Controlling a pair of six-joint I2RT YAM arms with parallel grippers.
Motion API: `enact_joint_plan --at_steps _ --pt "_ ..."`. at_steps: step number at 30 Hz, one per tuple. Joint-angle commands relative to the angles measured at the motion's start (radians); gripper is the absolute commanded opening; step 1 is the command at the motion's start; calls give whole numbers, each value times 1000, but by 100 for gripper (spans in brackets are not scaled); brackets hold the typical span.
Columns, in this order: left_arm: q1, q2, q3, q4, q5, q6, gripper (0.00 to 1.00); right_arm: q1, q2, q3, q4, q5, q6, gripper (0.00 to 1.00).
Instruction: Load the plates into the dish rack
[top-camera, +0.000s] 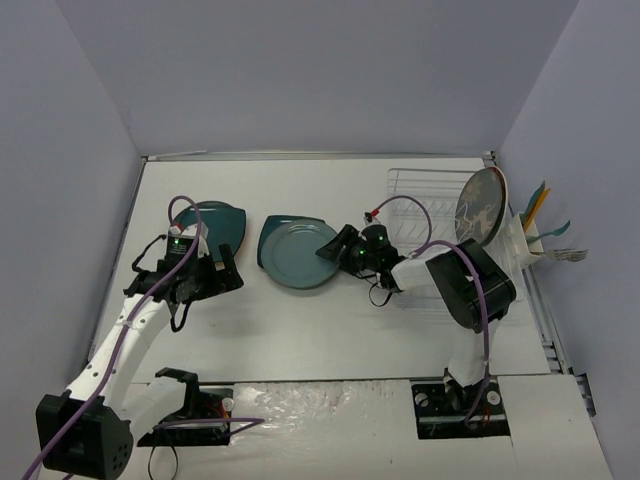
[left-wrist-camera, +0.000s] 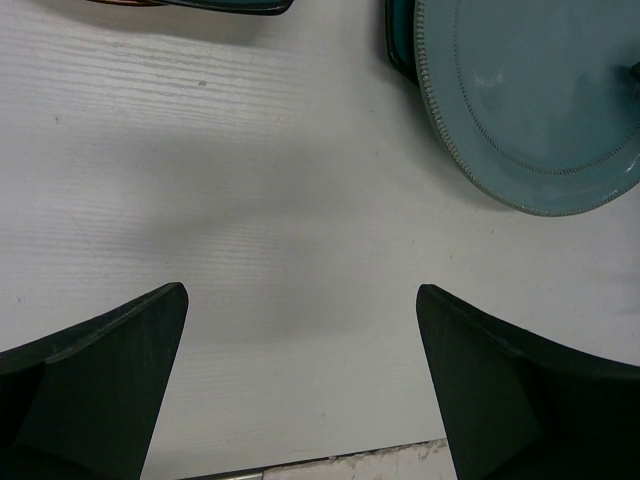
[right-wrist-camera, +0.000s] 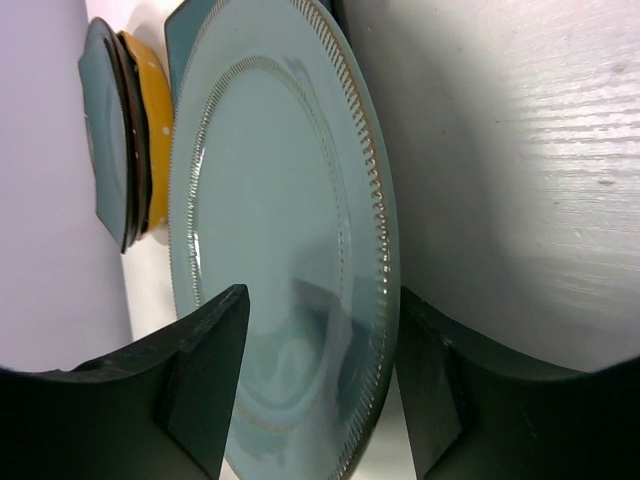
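Observation:
A glossy blue-teal round plate (top-camera: 297, 254) lies on a dark teal squarish plate (top-camera: 283, 224) at mid-table. My right gripper (top-camera: 336, 249) is open at the round plate's right edge. In the right wrist view its jaws (right-wrist-camera: 322, 295) straddle the beaded rim of the round plate (right-wrist-camera: 270, 200), one finger over the face and one outside the rim. Another dark teal plate (top-camera: 218, 222) tops a stack on the left, with an orange-yellow plate (right-wrist-camera: 155, 140) under it. My left gripper (top-camera: 228, 272) hangs open over bare table (left-wrist-camera: 300, 250). A patterned plate (top-camera: 480, 208) stands upright in the white dish rack (top-camera: 425, 200).
The utensil holder (top-camera: 535, 235) on the rack's right side holds several utensils. Walls close in the table on the left, back and right. The round plate (left-wrist-camera: 530, 100) shows at the upper right of the left wrist view.

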Motion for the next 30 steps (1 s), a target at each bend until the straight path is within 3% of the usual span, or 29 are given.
enact_joint_plan --at_steps 1,8,15,23,30 --pt "8 -24 56 0 -20 21 97 -18 9 25 117 -35 28 44" --pt "7 -20 48 1 -17 21 97 -33 -44 8 105 -36 31 13" --pt "8 -25 51 4 -18 22 97 -47 -143 16 36 -37 10 0" --pt "10 -19 74 -3 -11 30 97 -50 -216 95 -86 -57 -56 0" --pt "10 -40 138 -44 -37 64 97 -52 -316 363 -382 -85 -274 0"
